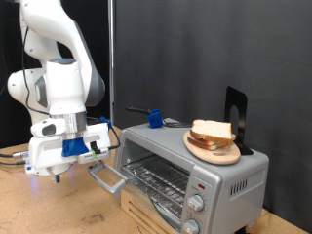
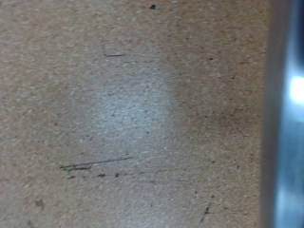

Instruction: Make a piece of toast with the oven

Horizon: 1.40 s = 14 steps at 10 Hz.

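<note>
Blue clamp [image 1: 154, 119] behind oven [image 1: 195, 175]

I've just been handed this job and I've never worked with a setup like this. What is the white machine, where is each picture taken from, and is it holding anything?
The white machine is a robot arm ending in a claw. One picture comes from a camera standing off the arm; the other from a camera on the hand, looking down along the claw.

In the outside picture the claw hangs low over the wooden table, at the picture's left, beside the oven's dropped-down door. Nothing shows between its fingers. The oven is open, with its wire rack bare. On top of the oven sits a round wooden plate with the sliced bread.

The hand camera shows only bare tabletop and a blurred metal edge, probably the oven door.
</note>
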{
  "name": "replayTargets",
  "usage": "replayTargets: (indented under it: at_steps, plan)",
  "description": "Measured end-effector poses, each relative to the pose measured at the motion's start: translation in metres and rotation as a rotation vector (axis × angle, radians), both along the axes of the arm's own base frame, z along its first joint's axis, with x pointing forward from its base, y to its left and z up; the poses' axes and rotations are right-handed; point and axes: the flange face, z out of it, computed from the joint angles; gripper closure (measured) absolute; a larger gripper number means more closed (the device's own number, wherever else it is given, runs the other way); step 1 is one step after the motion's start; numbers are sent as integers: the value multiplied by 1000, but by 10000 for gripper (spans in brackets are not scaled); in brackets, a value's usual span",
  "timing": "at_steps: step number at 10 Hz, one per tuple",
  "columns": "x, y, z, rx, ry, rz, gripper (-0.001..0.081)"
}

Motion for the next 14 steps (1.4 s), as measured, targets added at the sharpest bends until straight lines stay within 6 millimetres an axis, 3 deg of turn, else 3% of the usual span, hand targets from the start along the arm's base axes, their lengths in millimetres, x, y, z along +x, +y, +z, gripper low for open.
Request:
replayTargets:
  at_steps: [3, 8, 14]
  plan:
    - [-16, 8, 14, 139, 34, 27, 124]
    - [-14, 32, 46, 180, 16, 10, 124]
    - [-21, 3, 33, 86, 83, -30, 124]
